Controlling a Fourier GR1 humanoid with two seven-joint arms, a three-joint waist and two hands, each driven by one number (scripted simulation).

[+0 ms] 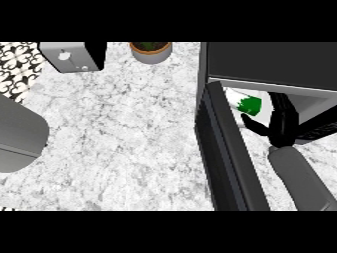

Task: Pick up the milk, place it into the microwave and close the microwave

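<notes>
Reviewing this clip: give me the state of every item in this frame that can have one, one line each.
microwave: open
microwave door: swung out wide toward the camera
milk: inside the microwave opening, green-and-white carton
right robot hand: inside the opening beside the milk, fingers extended, not curled round it
left robot hand: not in view
potted plant: upright at the counter's back edge

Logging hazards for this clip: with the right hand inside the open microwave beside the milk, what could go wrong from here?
1. The right hand sits close against the milk; pulling out could tip or drag the carton.
2. The microwave door stands open beside the forearm; swinging it shut before the arm clears the microwave could trap it.
3. Whether the fingers have let go is unclear.
</notes>
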